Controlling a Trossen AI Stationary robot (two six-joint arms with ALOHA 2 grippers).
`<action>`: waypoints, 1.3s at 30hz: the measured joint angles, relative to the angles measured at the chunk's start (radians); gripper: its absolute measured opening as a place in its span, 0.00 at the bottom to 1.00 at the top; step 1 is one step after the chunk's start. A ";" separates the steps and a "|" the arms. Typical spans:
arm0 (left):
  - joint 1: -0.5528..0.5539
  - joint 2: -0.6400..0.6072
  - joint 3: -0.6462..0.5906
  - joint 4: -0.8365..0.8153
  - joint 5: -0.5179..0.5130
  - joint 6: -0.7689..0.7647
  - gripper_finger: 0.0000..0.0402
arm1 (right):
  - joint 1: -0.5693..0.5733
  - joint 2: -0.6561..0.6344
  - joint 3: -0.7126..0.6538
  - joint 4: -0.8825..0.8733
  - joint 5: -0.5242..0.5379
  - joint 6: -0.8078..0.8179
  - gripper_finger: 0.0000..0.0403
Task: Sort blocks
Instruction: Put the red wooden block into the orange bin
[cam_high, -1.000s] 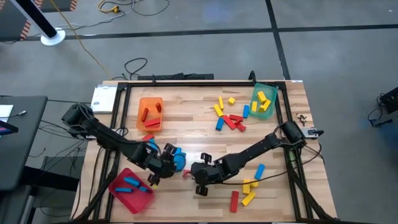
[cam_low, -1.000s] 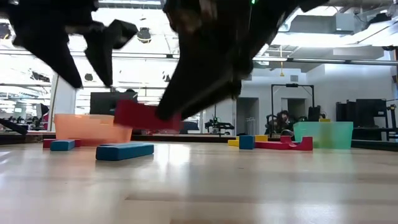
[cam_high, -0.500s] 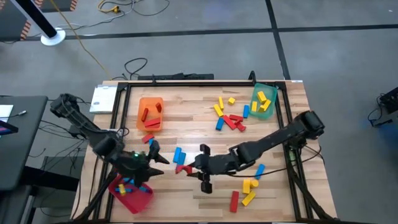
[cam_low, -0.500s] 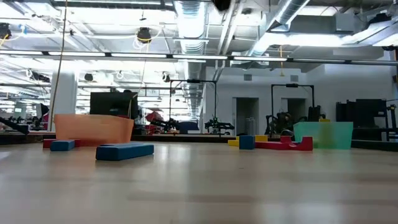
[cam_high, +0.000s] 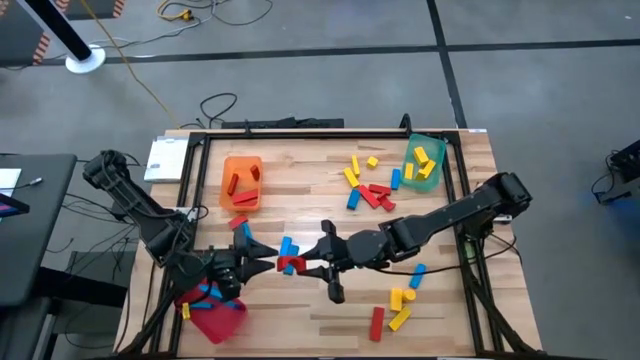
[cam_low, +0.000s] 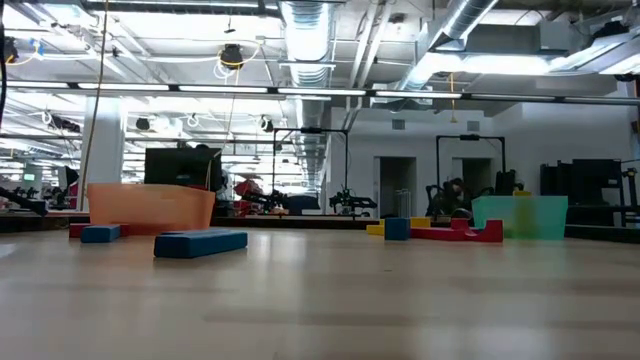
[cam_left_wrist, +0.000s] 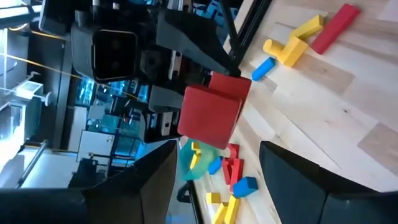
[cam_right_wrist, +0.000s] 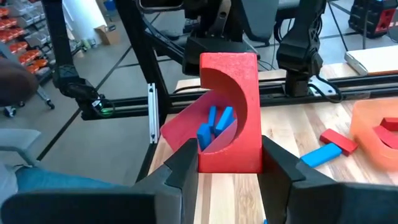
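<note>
From the near-left red tray (cam_high: 213, 318), lying flat with blue blocks (cam_right_wrist: 214, 122) inside, I now see my left claw (cam_high: 258, 262) spread wide, facing my right claw (cam_high: 312, 266), which has carried its clamped red block (cam_high: 292, 264) mid-counter for a handover.

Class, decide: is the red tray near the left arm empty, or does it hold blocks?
It holds blocks. In the right wrist view, blue bars lie inside the red tray, seen through the arch of the red block in the right gripper.
</note>
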 joint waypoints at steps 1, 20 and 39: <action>0.002 0.000 0.000 0.003 0.001 0.003 0.55 | 0.000 0.000 0.000 -0.003 0.000 0.000 0.34; 0.066 0.087 0.000 0.142 0.117 0.148 0.59 | -0.004 0.000 0.000 -0.051 -0.040 0.043 0.34; 0.111 0.092 0.000 0.062 0.215 0.082 0.43 | -0.003 0.000 0.000 -0.115 -0.040 0.086 0.34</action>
